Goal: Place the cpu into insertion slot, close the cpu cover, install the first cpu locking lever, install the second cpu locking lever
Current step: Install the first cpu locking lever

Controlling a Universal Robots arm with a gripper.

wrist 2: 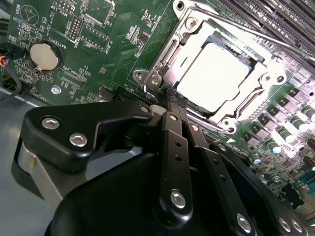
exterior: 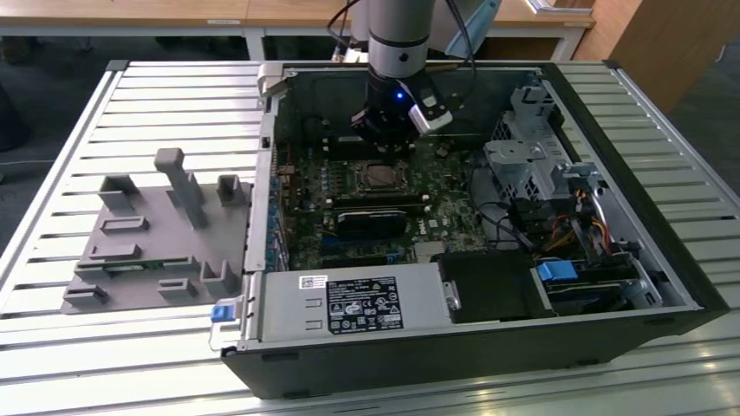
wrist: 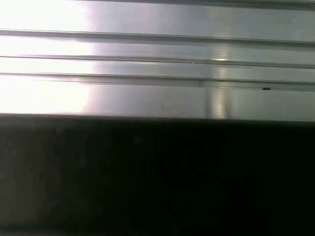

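Hanging inside the open computer case [exterior: 647, 260], my gripper [wrist 2: 172, 101] has its black fingers [wrist 2: 173, 142] drawn together into a narrow point with nothing between them, the tips just beside one corner of the cpu cover [wrist 2: 165, 59]. In the exterior view my gripper [exterior: 387, 137] sits over the green motherboard [exterior: 307, 217], close to the case's far wall, with the insertion slot [exterior: 377, 176] just in front of it. Room is tight: the drive cage [exterior: 521, 169] stands to the exterior view's right, the case wall [exterior: 263, 173] to its left, and the power supply [exterior: 353, 303] closes off the near side. The cpu [wrist 2: 214, 78] lies flat in the socket, a pale silvery square showing through the cover's window, and the cover looks to be down over it, though its far edge is hard to judge. A thin lever rod [wrist 2: 256, 34] runs along one side of the cover. Ribbed metal table [wrist: 157, 59] shows in the first wrist view.
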